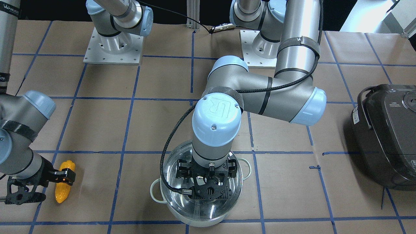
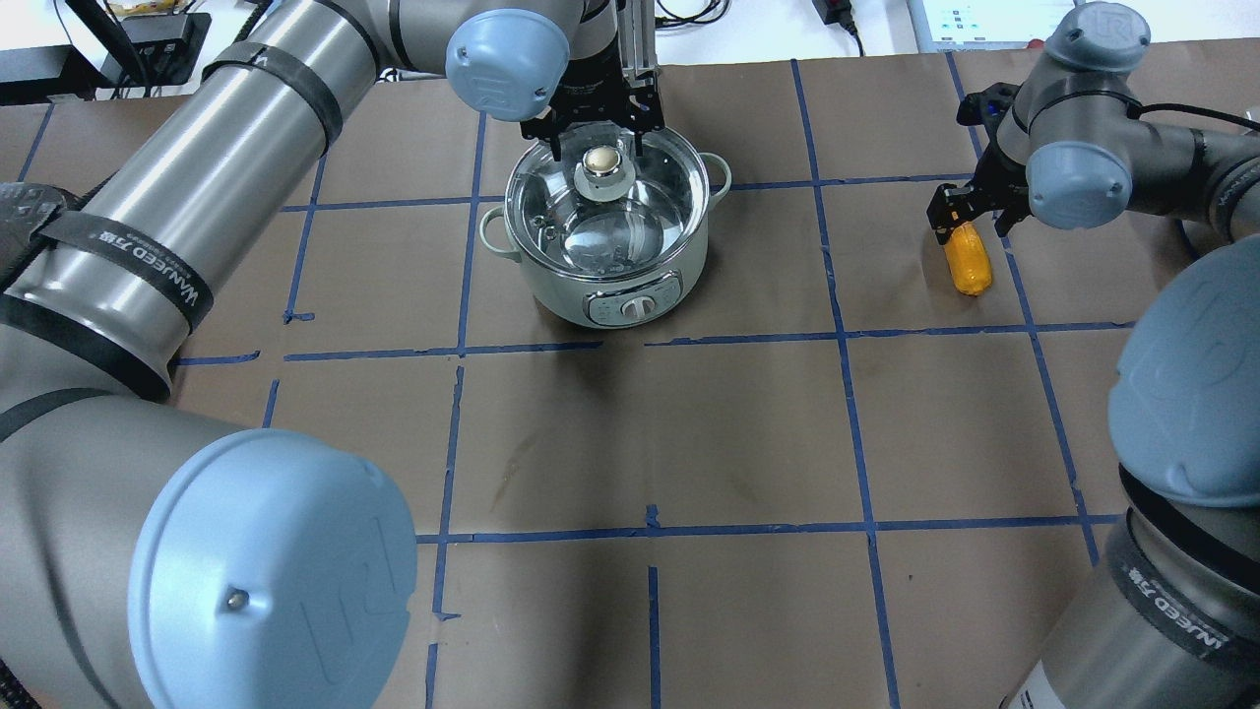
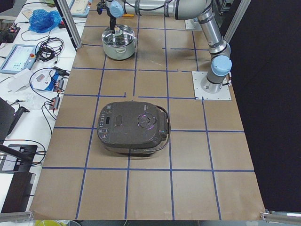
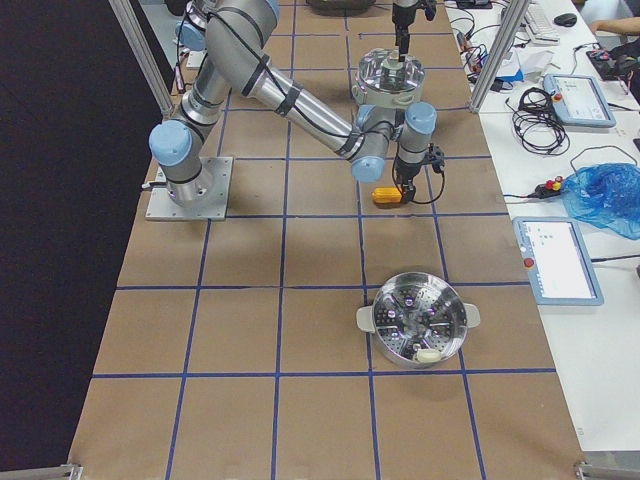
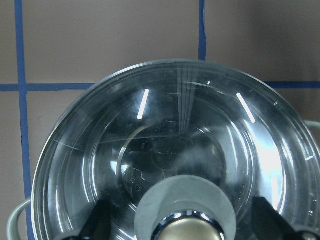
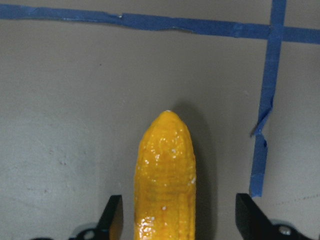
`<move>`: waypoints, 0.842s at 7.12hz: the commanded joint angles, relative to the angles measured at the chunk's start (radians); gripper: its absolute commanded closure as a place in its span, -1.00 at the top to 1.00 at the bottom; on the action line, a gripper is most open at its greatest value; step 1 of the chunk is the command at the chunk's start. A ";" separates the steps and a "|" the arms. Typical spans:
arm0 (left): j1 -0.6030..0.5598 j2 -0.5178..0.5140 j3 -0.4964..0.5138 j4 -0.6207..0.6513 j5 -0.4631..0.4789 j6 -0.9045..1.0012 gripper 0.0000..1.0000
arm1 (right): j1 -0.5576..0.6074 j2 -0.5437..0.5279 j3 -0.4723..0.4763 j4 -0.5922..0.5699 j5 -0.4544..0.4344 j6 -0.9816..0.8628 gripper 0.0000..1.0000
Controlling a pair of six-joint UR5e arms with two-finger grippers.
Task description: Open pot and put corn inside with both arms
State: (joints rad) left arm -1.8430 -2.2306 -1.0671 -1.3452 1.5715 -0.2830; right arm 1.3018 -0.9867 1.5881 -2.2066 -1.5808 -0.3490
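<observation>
Corn (image 6: 165, 175) between right jaws, gaps beside

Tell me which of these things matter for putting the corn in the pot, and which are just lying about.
For the job: pot, lid, corn, left arm, right arm.
Lying about: rice cooker, steamer basket.
</observation>
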 commanded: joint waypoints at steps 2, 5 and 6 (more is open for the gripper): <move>-0.004 0.006 -0.005 -0.020 0.005 -0.022 -0.58 | -0.001 0.000 0.010 0.007 0.001 -0.001 0.54; -0.004 0.043 -0.019 -0.041 0.007 -0.028 -0.89 | -0.001 -0.001 0.006 0.022 -0.002 0.001 -0.38; 0.008 0.086 -0.013 -0.070 0.005 -0.010 -0.89 | -0.001 -0.003 0.001 0.024 -0.008 0.002 -0.39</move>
State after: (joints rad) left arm -1.8441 -2.1858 -1.0844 -1.3888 1.5776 -0.3069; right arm 1.3008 -0.9879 1.5938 -2.1872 -1.5843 -0.3482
